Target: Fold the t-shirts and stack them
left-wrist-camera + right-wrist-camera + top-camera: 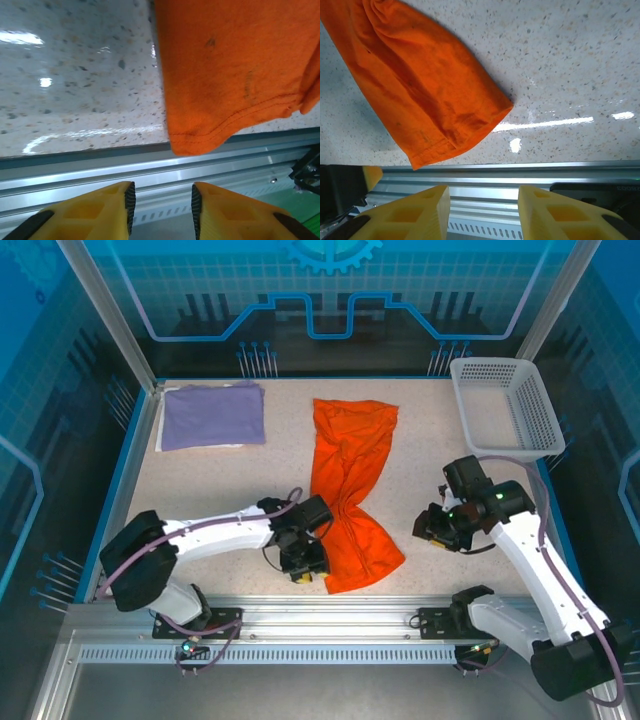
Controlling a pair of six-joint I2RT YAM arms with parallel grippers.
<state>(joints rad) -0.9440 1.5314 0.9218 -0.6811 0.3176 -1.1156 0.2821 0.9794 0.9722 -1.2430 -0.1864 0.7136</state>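
We see the orange t-shirt (pixel 350 485) at centre frame, its long axis running top to bottom. The left hand (pixel 162 200), fingers parted and empty, sits just beside its lower-left corner and is nearer; the right hand (pixel 484 202), part open and empty, stands lower right. The lavender t-shirt (pixel 212 415) lies folded, upper left.

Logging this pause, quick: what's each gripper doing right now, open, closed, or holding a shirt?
Left gripper: open, holding nothing.
Right gripper: open, holding nothing.
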